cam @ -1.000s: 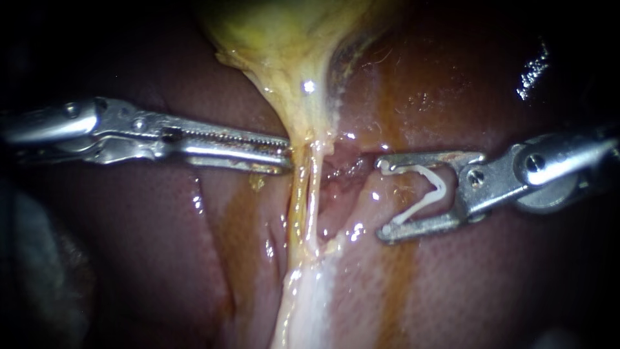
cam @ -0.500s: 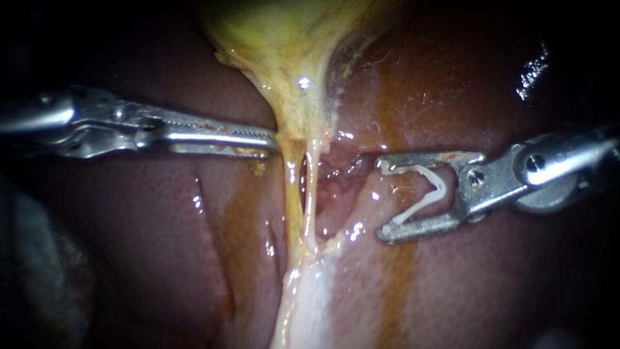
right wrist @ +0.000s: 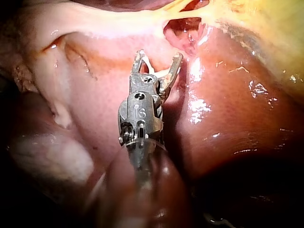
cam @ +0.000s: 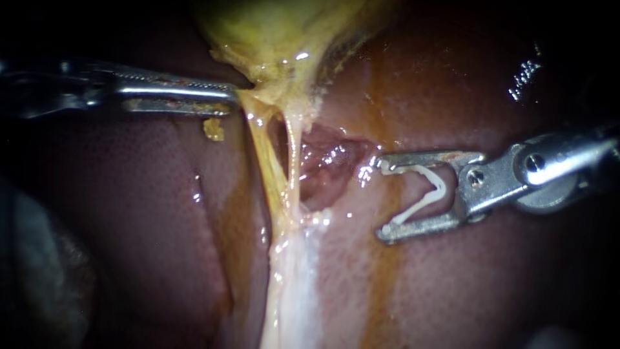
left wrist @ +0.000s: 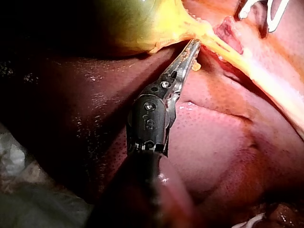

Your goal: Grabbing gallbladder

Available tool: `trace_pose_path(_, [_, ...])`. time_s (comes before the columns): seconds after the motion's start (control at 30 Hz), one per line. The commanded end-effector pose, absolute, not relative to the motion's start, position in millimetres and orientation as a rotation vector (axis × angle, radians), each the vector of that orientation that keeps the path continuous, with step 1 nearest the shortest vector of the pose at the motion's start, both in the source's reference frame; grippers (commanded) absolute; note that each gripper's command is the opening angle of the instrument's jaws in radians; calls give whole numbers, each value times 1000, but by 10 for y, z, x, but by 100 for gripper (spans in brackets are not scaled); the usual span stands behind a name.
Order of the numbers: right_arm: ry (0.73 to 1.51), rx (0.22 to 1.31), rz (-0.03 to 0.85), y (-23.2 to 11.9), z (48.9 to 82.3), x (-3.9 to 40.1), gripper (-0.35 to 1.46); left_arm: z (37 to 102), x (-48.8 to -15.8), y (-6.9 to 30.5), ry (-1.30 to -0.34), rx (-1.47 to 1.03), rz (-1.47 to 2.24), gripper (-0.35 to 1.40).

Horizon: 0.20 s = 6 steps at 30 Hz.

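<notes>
Gallbladder (cam: pixel 284 32) lies yellow at the upper middle of the frame. Its lower edge is clamped between the jaws of the left instrument (cam: pixel 237 97), and the strands (cam: pixel 284 161) below it are taut, so the grab looks made; only holding tension is left. Right instrument (cam: pixel 382 197), at mid-right, sits well apart, its jaws spread around a white clip (cam: pixel 423 194).
</notes>
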State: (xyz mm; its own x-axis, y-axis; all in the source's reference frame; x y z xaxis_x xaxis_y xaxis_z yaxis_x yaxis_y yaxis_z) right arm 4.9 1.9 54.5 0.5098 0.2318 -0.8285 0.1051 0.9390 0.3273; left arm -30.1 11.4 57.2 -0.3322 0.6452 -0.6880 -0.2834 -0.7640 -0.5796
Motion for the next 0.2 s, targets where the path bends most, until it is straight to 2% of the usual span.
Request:
trace_pose_path(0.03, [1039,359,78,19,545,49,50,573,-302,113,-481,-1331,2122,-35])
trace_pose_path(0.2, [1039,359,78,19,545,48,50,574,-302,113,-481,-1331,2122,-35])
